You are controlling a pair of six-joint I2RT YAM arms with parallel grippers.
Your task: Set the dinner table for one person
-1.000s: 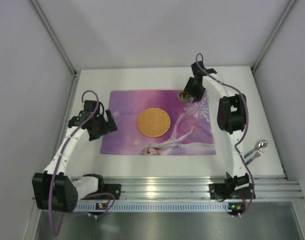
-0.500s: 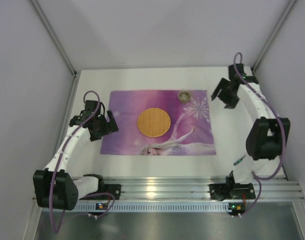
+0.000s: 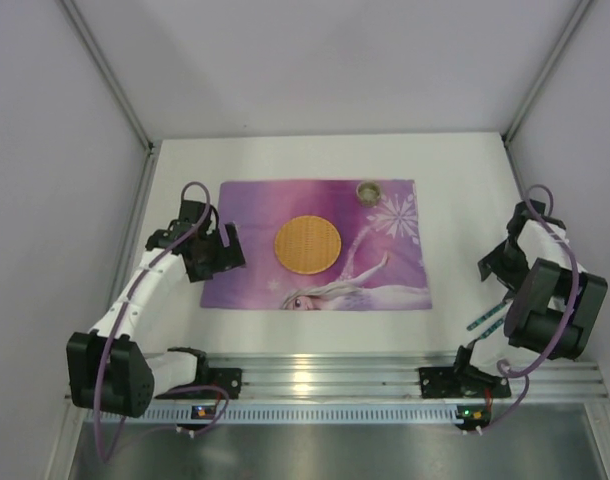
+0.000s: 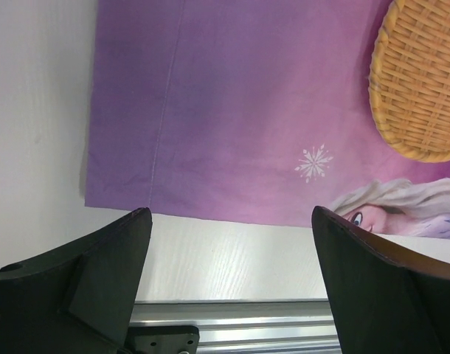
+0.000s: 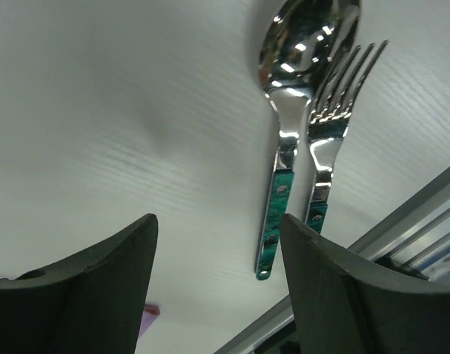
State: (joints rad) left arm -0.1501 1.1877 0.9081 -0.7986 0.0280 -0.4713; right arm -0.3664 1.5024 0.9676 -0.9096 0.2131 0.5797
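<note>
Bench (image 3: 455, 200) from above: white, beneath both arms, carrying a purple placemat (image 3: 255, 205). Left wrist: we see the left end effector (image 4: 229, 221) wide over the mat's near edge. Right wrist: the right end effector (image 5: 217, 220) wide, near spoon (image 5: 284, 140) and fork (image 5: 332, 125)

The dinner table (image 3: 465, 180) was a large, flat, rectangular tabletop, plain white with a faint linear grain. It lay level, and a ribbed aluminium rail (image 3: 325, 372) ran along its near edge.
</note>
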